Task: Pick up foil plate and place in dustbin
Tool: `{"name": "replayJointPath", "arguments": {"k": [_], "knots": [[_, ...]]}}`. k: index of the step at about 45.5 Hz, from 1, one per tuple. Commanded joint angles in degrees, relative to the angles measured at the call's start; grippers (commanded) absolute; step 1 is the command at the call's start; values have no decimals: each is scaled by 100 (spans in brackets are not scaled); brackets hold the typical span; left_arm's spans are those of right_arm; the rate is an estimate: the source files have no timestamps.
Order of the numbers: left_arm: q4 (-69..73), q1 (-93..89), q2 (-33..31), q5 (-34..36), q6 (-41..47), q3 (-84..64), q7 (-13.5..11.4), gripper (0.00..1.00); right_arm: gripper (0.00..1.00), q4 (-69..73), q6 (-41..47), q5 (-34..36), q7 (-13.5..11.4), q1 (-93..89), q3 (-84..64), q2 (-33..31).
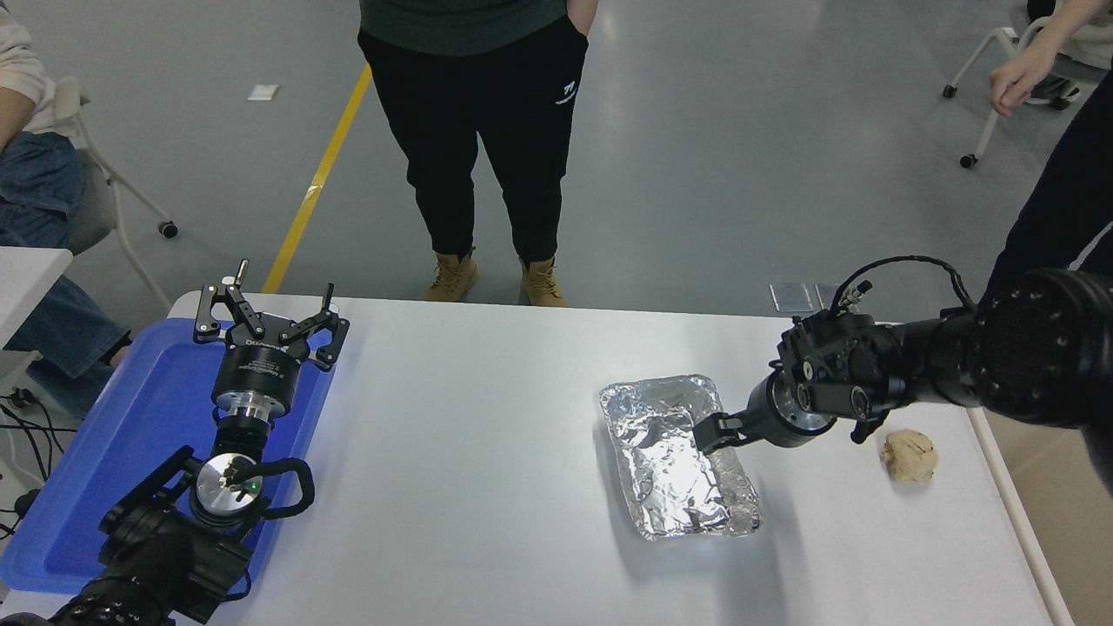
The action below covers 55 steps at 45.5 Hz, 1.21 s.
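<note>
**Right gripper at the foil plate's right rim**

Your foil plate [678, 456] lies flat on the white table [487, 452], right of centre, its long side running from far to near and angled slightly. The right gripper [709, 432] comes in low from the right and sits at the plate's right rim, toward the far end; its black fingertips overlap the foil there, but you cannot tell from this view how wide the jaws stand or whether they have hold of the rim. A small tan lump [909, 456] rests on the table just right of that wrist. The dustbin [1030, 530] shows only as an off-white rim and beige wall at the right edge, mostly hidden behind the arm. Your left gripper [269, 323] is parked over the blue tray [130, 435] at the left, fingers spread and holding nothing. A person [487, 130] stands at the far side.
</note>
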Motion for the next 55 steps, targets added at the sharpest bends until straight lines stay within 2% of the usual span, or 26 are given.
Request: {"name": "replayJointPath", "arguments": {"k": [1,15,24,27,28,29,55], "knots": [[0,0,0,0,-4,-4,0,100,94,-213,-52,8,0,-270,12,108],[0,0,0,0,4,-4,0,100,63,-318,-52,-10,0,-366,3,108],[0,0,0,0,-4,-4,0,100,28,-318,-78,-53,0,-428,3,108],[0,0,0,0,-4,-4,0,100,20,-318,-104,-45,0,-428,3,108],[0,0,0,0,-4,5,0,100,13,-318,-122,-45,0,-428,3,108],[0,0,0,0,4,-4,0,100,1,-318,-122,-45,0,-428,3,108],[0,0,0,0,4,5,0,100,0,-275,-131,-18,35,-331,12,108]]}}
